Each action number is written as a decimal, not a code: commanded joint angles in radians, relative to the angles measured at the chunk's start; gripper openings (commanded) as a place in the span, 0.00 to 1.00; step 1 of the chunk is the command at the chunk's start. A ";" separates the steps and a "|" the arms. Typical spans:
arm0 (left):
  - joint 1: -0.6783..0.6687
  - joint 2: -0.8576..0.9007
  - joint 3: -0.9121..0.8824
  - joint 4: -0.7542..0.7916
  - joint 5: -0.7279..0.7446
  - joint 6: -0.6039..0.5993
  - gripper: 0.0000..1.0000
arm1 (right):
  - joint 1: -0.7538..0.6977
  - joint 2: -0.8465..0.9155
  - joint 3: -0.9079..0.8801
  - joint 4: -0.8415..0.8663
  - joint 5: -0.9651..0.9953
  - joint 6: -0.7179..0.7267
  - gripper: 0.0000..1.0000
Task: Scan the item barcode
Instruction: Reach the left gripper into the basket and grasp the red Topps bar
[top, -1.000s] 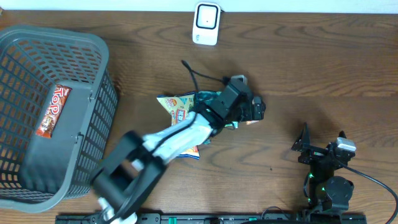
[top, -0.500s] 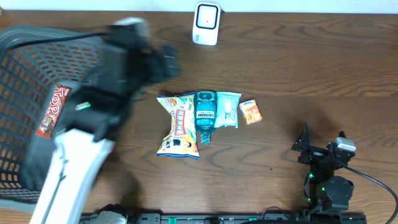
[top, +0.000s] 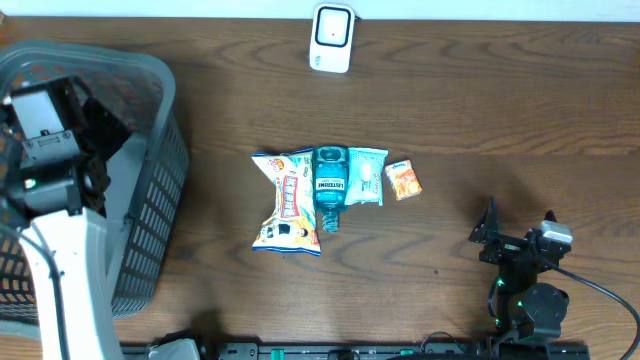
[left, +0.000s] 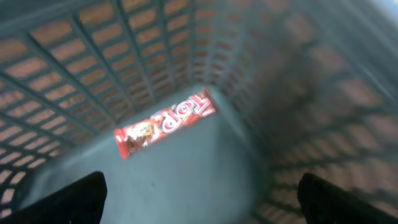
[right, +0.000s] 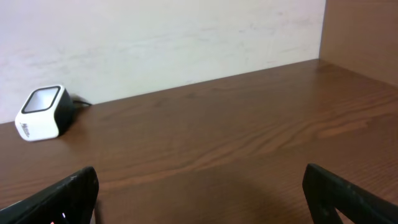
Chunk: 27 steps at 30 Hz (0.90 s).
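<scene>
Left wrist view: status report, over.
Left gripper open, empty, over basket. Right gripper open, empty. Candy bar flat on basket floor, nothing covering it. Scanner at far edge.

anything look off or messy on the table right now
Nothing looks spilled or damaged. One oddity: the teal bottle lies flat on its side, squeezed between the snack bag and the pale packet, and seems to overlap both instead of lying clear of them.
</scene>
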 joint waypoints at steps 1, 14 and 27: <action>0.063 0.043 -0.148 0.122 0.093 0.069 0.98 | 0.000 -0.002 -0.001 -0.003 -0.002 -0.015 0.99; 0.153 0.333 -0.257 0.473 0.091 0.278 0.98 | 0.000 -0.002 -0.001 -0.003 -0.002 -0.015 0.99; 0.242 0.470 -0.257 0.582 0.091 0.315 0.98 | 0.000 -0.002 -0.001 -0.003 -0.002 -0.015 0.99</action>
